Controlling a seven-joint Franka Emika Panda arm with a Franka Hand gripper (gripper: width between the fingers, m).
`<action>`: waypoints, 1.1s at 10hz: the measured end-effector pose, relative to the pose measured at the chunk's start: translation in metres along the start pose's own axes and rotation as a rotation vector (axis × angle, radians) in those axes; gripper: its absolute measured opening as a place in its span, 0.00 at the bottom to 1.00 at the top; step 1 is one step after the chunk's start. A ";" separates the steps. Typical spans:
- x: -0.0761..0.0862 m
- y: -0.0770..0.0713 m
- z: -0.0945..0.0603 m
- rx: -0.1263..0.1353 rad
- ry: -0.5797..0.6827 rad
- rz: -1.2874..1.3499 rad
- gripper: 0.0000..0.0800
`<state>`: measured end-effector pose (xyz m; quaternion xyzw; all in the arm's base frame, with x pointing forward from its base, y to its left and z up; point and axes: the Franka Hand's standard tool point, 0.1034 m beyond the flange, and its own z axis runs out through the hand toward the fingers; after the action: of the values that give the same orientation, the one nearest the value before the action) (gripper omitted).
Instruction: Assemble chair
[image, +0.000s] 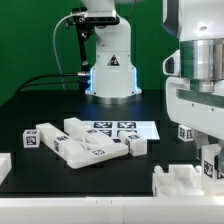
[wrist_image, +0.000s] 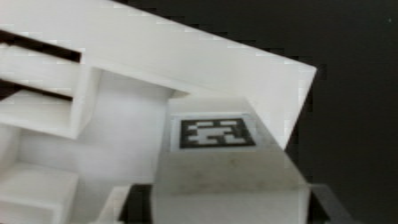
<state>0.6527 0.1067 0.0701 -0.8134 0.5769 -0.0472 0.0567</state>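
Pincer (wrist_image: 222, 208) straddles tagged chair part (wrist_image: 217, 160), clamped or released unclear, probably seating it; spare parts (image: 85, 146) at exterior view's 9 o'clock.

Two robot arms (image: 108, 55); one marker board (image: 150, 130); roughly six white chair parts (image: 85, 150).
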 end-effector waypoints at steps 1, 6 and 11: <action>-0.001 0.000 0.000 -0.006 0.006 -0.061 0.50; -0.003 0.000 0.001 -0.036 0.035 -0.709 0.81; -0.015 -0.003 -0.009 -0.048 0.046 -1.092 0.81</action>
<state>0.6495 0.1218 0.0798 -0.9945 0.0727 -0.0746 -0.0072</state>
